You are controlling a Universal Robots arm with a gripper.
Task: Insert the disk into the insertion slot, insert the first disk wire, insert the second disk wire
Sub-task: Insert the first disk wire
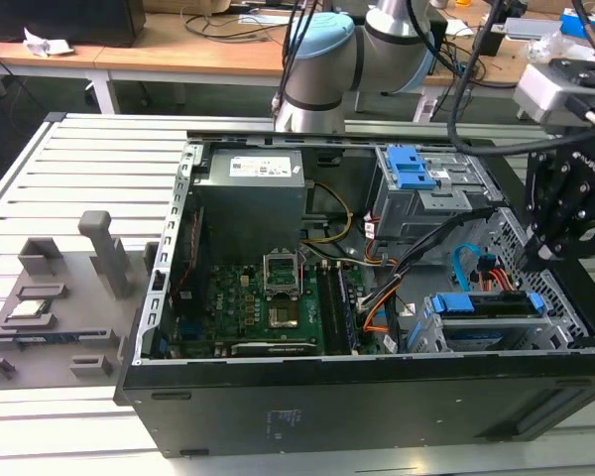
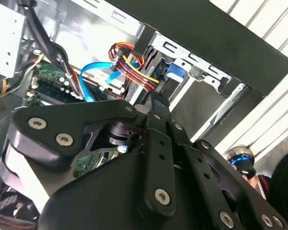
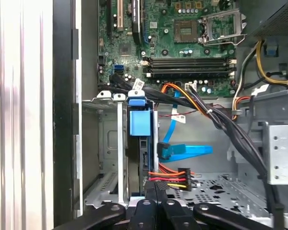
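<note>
Two wires meet the rear end of the disk (image 3: 138,124), which stands on edge inside the slot (image 3: 110,143) at the lower corner of the open case (image 1: 278,397) on the bench (image 1: 79,149). One is a flat blue cable (image 3: 185,151). The other is a bundle of red, yellow and orange wires (image 3: 168,176) ending in a black plug (image 3: 185,178). Whether either is fully seated cannot be told.

The gripper (image 3: 154,191) has its fingers (image 2: 158,124) drawn together, their tips right at the coloured bundle where it reaches the disk. Whether they pinch anything there is not clear.

The disk is probably dense, rigid and sensitive to knocks. Its blue plastic frame is the safer place to push or hold, rather than the metal face. The wires look soft and springy and would likely bend away under load. Each is better taken by its hard plug, squarely across the flat sides, because a grip on the strands would probably slip and strain the joints.
</note>
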